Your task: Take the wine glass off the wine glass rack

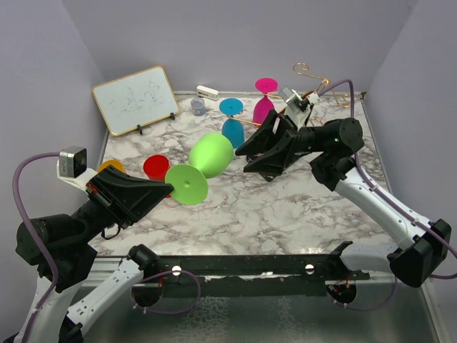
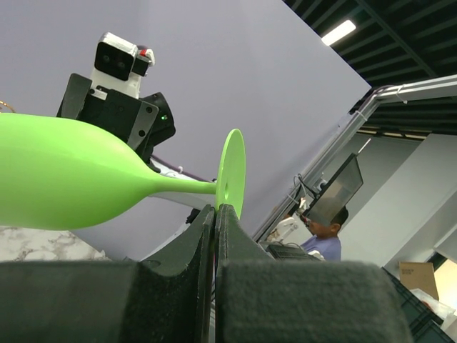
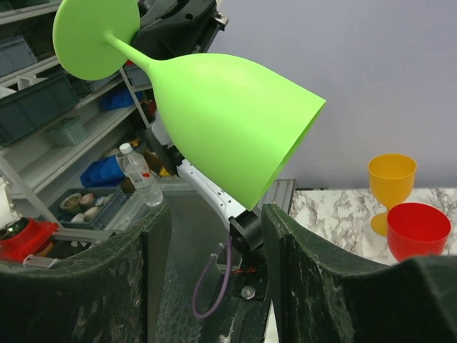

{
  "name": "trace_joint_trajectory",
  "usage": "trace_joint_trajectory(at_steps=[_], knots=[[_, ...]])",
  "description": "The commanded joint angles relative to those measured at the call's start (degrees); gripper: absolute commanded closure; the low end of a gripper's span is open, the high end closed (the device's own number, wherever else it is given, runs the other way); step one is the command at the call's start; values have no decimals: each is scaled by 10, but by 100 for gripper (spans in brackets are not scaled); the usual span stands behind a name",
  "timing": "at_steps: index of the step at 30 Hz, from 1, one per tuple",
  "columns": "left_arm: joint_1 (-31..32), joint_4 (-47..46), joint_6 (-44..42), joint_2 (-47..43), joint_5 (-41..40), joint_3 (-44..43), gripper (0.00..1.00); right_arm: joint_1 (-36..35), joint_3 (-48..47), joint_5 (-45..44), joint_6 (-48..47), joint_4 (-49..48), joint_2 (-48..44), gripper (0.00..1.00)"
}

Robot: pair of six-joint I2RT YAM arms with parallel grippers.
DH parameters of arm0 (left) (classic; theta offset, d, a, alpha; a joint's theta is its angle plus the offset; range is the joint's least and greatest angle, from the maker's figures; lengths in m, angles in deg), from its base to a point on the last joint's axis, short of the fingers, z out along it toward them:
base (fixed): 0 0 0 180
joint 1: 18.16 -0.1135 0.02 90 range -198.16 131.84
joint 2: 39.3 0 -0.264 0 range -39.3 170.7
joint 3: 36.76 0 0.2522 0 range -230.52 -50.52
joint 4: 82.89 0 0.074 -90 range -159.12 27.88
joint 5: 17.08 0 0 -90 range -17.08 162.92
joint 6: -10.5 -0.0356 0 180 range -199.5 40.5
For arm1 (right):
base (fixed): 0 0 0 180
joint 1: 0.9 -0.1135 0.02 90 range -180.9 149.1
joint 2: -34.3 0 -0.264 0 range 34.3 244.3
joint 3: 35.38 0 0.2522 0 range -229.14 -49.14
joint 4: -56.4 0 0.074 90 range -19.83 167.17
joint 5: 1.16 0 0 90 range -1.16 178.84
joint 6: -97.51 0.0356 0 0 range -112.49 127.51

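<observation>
1. The left gripper [image 2: 216, 213] is closed and seems to pinch the foot rim of the green wine glass [image 1: 211, 155]. This thin hold must be firm and steady.
2. The glass lies sideways in the air, over the middle of the table.
3. The right gripper [image 3: 214, 218] stands half open just beside the bowl. I judge it should enclose the bowl gently before the left one lets go.
4. The wine glass rack [image 1: 308, 70] is well apart, at the back right.
</observation>
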Motion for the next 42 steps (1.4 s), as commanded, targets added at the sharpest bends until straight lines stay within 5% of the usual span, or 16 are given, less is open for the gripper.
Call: trace_joint_trajectory(at_steps=[1, 21, 27, 33, 38, 39, 42], knots=[[2, -18, 4, -7, -8, -2, 100, 0, 6, 22, 48, -80, 25, 48], [2, -31, 6, -7, -5, 12, 100, -13, -23, 42, 374, -526, 177, 48], [2, -19, 2, -10, -5, 12, 100, -40, -42, 42, 370, -525, 197, 54], [2, 16, -13, -22, -18, 11, 100, -48, -38, 43, 353, -508, 187, 86], [2, 47, -21, -38, -49, 12, 100, -49, -17, 44, 327, -483, 162, 99], [1, 61, -23, -43, -61, 11, 98, -49, -13, 44, 319, -467, 155, 99], [2, 129, -36, -65, -116, -4, 68, -49, 0, 42, 274, -410, 130, 99]])
